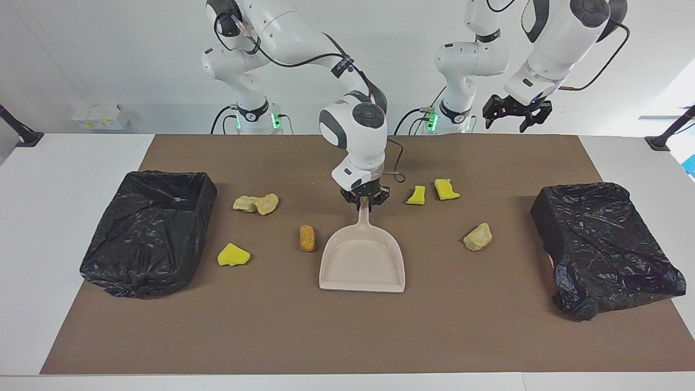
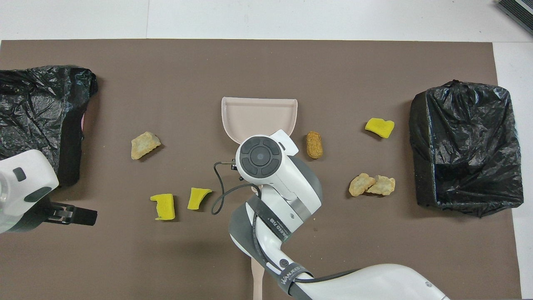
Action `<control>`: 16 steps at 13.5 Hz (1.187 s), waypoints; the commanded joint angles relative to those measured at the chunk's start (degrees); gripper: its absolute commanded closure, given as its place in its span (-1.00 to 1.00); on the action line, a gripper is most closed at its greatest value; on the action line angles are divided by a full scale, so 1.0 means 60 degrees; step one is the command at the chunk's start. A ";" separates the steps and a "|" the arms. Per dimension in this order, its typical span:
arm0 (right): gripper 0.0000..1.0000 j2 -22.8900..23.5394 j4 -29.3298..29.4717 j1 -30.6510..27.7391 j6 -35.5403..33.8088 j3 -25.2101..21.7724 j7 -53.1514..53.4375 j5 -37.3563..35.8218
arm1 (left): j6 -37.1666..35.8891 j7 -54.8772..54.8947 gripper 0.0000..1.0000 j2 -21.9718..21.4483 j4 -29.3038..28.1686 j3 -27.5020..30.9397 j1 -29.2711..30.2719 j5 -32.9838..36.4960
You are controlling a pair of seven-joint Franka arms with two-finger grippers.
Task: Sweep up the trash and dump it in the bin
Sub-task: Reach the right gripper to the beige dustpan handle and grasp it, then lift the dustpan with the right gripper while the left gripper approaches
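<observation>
Trash is scattered over the brown mat: an orange-brown oval chunk (image 1: pixel 307 238) lies just beside the beige dustpan (image 1: pixel 362 266), two tan chunks (image 1: pixel 256 203) and a yellow chunk (image 1: pixel 233 254) are found toward the right arm's end near one black-lined bin (image 1: pixel 146 231), and two yellow pieces (image 1: pixel 433 191) and a tan piece (image 1: pixel 478 237) toward the left arm's end near the second bin (image 1: pixel 605 247). Nothing has been collected; the pan is seen empty, flat on the surface, mouth pointed away from the robots. Its handle is grasped by the right claw (image 1: pixel 364 200), clenched around it near the pan's neck. The left claw (image 1: pixel 512 114) is held high over the mat's edge near its own base, fingers released and empty. The step in hand is judged to be taking hold of the dustpan. Next, the pan's lip would have to be kept against the mat and aimed at a chunk, the oval being closest.
</observation>
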 commanded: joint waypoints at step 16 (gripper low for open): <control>1.00 -0.1571 -0.0172 -0.3438 -0.2619 -0.0011 -1.5643 -0.0131 | 0.0479 -0.3529 -1.00 -0.0509 -0.1243 -0.0072 -0.3680 -0.0494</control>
